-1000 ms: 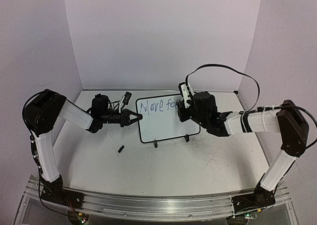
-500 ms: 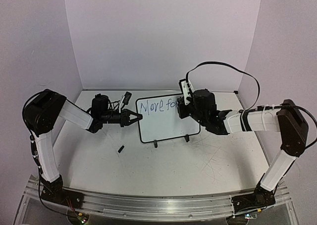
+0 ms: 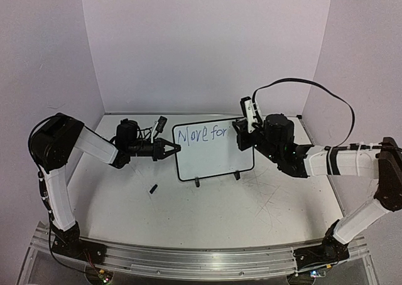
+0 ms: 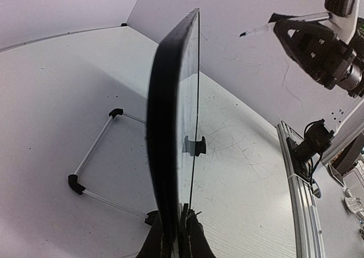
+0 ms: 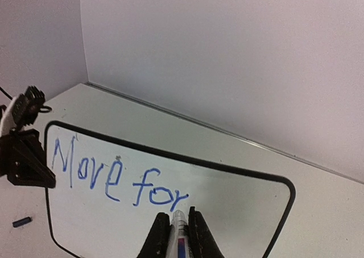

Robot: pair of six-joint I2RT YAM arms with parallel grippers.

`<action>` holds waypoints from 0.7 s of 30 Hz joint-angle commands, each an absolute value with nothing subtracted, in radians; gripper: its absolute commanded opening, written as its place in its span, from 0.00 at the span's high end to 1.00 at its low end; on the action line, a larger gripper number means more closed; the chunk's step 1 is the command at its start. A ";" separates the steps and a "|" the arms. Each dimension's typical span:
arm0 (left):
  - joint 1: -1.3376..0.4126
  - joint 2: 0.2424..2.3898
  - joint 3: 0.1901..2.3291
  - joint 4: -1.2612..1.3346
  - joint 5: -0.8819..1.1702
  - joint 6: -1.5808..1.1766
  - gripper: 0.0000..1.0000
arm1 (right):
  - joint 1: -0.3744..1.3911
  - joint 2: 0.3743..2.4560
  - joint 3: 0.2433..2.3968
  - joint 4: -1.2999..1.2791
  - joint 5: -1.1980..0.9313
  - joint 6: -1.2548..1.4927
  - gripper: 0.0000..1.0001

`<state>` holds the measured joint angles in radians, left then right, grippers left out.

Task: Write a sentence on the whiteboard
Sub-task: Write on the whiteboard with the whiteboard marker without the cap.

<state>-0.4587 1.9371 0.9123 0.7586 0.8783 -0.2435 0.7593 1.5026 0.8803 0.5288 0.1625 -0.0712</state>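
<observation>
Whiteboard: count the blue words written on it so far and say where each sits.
2. "Move" sits at the upper left of the whiteboard; "for" follows on the same line, ending just above the marker tip. The two views together leave no writing hidden.

Left arm [image 3: 94, 145] and right arm [image 3: 339, 161]: 2 matching builds, white shells over black joint blocks, and a long black cable [image 3: 300, 80] arcing off the right one.

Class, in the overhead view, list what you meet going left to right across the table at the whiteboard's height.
left gripper → whiteboard, bearing the unfinished sentence "Move for" → right gripper, holding the marker at the board's right end.
</observation>
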 commanded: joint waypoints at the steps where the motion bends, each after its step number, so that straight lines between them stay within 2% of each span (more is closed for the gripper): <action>1: -0.456 1.920 0.904 0.683 0.742 -0.147 1.00 | 0.744 1.469 0.884 0.546 0.117 -0.112 1.00; 21: -0.468 1.912 0.906 0.672 0.716 -0.137 1.00 | 0.721 1.575 0.964 0.483 0.168 -0.063 1.00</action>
<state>-0.4732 1.9285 0.9123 0.7486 0.8548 -0.2311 0.7372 1.5582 0.9154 0.4765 0.1598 -0.0911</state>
